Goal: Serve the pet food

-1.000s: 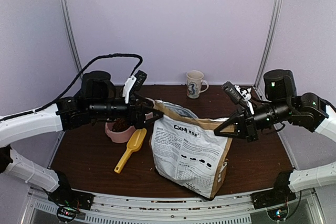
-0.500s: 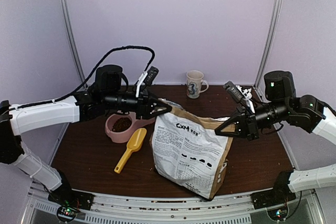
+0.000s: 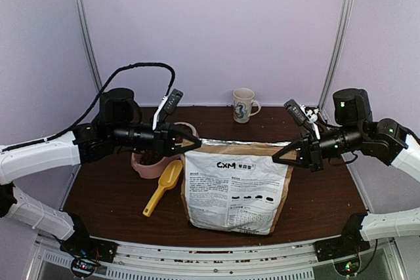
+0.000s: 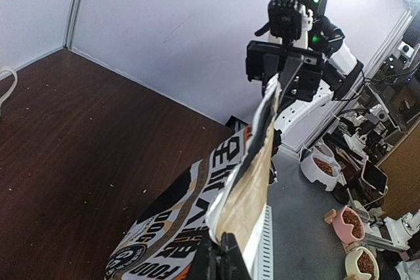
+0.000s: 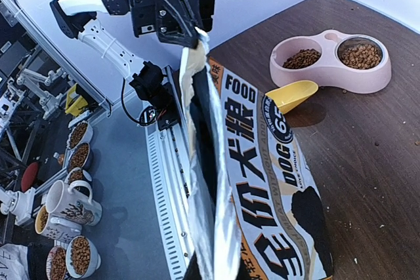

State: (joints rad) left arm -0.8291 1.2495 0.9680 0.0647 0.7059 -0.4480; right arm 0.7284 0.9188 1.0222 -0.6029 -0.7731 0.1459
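Lately pulled taut, going by the view from above: held the bag [image 3: 235, 188] by its two top corners, left gripper [image 3: 194, 142] clamped on one end and right gripper [image 3: 277, 159] clamped on the other, with the mouth stretched into a straight line where half a second before hung slack and skewed. Stood it upright and square on the worktop [image 3: 108, 198], just beside the yellow scoop [image 3: 164, 187] and near the pink bowl [image 3: 143, 167]. From the left wrist, showed the left gripper pinched shut on the folded top edge, the seam running off to the right gripper at the far end. From the right wrist, showed the same edge from the other end, gaping a little; found the pet food [image 5: 359, 56] lying in both wells of the bowl, well apart from the bag's mouth. Judged the serving probably done already and the pull meant to close or steady the bag; otherwise would need opening wider before more scooping. Could not tell which.
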